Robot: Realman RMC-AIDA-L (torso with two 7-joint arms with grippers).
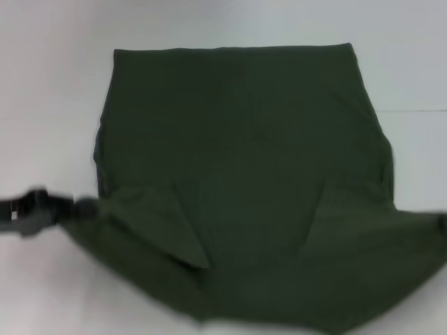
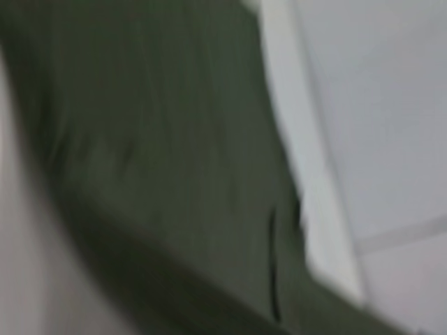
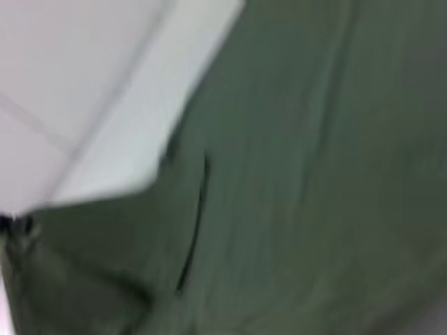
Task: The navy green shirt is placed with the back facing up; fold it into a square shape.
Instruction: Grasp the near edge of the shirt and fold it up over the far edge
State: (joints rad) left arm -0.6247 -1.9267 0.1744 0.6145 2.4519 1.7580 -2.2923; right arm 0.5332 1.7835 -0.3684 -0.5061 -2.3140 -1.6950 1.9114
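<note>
The navy green shirt lies spread on the white table, hem at the far side and sleeves near me. My left gripper is at the left, shut on the tip of the left sleeve, which is drawn out sideways. The right sleeve is drawn to a point at the head view's right edge. There my right gripper shows only as a dark bit in the head view, shut on bunched fabric. Both wrist views are filled with olive cloth close up.
The white table top surrounds the shirt on the left, far and right sides. A thin seam line runs across the table at the right.
</note>
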